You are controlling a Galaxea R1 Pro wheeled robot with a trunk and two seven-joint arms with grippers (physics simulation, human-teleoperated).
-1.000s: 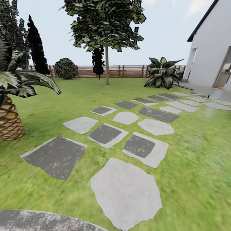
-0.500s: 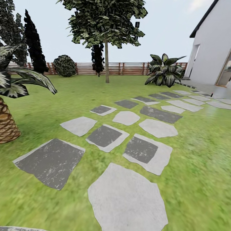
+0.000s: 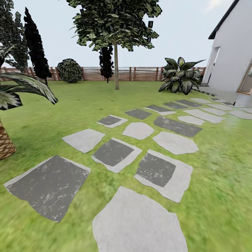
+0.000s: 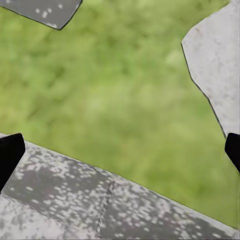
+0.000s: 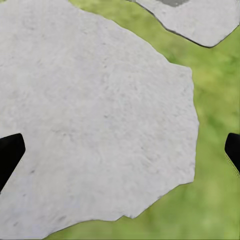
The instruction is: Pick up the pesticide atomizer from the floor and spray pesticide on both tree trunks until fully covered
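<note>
A green lawn stretches ahead to a brown slat fence. Grey and pale stepping stones lead across the grass toward a white house on the right. A thin-trunked, dark-leaved tree stands near the fence, with a striped-leaf plant to its right and a palm at the left edge. Over grass and a dark speckled stone, the left gripper has its fingers spread wide, holding nothing. The right gripper, also spread and unladen, hangs over a pale stone.
</note>
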